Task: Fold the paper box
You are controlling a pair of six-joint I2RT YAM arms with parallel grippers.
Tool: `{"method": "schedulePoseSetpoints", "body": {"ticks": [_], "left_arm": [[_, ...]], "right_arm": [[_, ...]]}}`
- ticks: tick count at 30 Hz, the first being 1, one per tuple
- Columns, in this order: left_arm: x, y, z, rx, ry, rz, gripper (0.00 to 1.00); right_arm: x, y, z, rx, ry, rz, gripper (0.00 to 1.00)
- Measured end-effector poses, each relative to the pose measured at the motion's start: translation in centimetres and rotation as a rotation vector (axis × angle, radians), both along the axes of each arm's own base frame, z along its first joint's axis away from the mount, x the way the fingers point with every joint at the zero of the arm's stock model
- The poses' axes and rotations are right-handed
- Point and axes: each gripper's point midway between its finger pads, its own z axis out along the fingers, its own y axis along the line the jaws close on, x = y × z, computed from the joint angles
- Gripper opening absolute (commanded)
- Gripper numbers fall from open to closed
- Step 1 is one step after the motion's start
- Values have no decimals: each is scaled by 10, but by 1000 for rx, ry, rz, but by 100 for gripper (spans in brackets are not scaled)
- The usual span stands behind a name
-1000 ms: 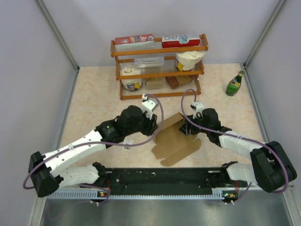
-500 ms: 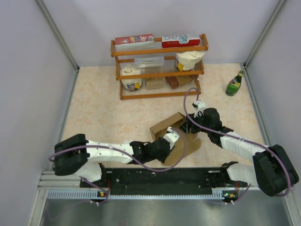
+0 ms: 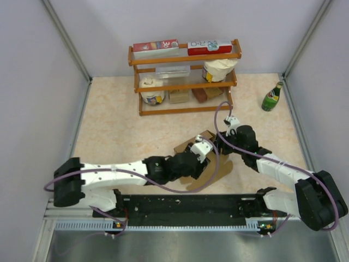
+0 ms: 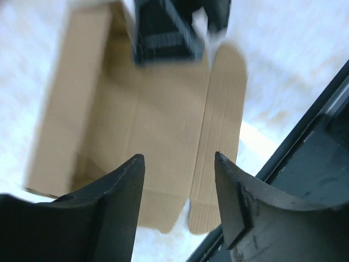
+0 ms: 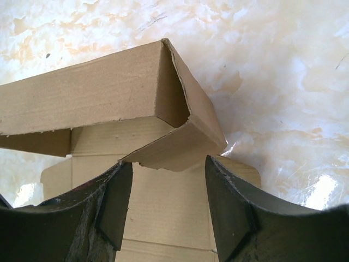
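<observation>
**Left claw (image 4: 179, 159) spread over the paper box (image 4: 152, 125), right claw (image 5: 169, 162) at its raised corner**

Left claw's jaws stand wide apart with nothing between them. It hangs directly above the box's floor panel and points at it on a slant. Its own view is blurred, so the finer creases are hard to read. Just past one finger, on the side toward the arm bases, the long flap (image 4: 221, 131) lies flat on the counter (image 3: 109, 125). The flap's long axis follows the box's near side, at a slant to the counter's near edge.

Right claw is also spread. The corner flap (image 5: 180, 144) at the end of the raised wall (image 5: 87, 98) sits across the gap at its fingertips, and I cannot tell whether the pads bear on it. That wall stands up along the box's far side and is the one part already folded.

The partly formed box lies close to the counter's near edge, a little right of its middle. The left claw is over its centre and the right claw at its far right corner.

In my judgement the coming move takes the left claw to the raised wall's left end. It lies nearer the left claw, so that arm is better placed to take hold of it. The right claw could meanwhile steady the standing wall.

Farther out, a wooden rack (image 3: 180, 111) stands at the far edge and a green bottle (image 3: 271, 97) near the far right corner. Both are well apart from the box.
</observation>
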Motion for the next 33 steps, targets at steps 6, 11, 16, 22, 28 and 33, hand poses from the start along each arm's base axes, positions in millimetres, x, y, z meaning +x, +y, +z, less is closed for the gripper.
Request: {"method": "schedulePoseSetpoints", "body": {"ticks": [6, 11, 16, 22, 28, 33], "left_arm": [[49, 7, 124, -229, -110, -67, 86], [110, 45, 137, -146, -141, -68, 93], [120, 49, 85, 7, -38, -159, 99], [130, 79, 50, 23, 52, -215, 99], [128, 79, 48, -25, 76, -305, 99], [114, 68, 35, -54, 145, -395, 99]], "right_arm": [[-6, -2, -5, 2, 14, -4, 56], [-9, -2, -5, 12, 22, -6, 58], [-10, -1, -4, 20, 25, -5, 59], [-10, -1, -3, 23, 25, -5, 59], [-10, -1, -3, 26, 28, -7, 60], [-10, -1, -3, 26, 26, -8, 60]]}}
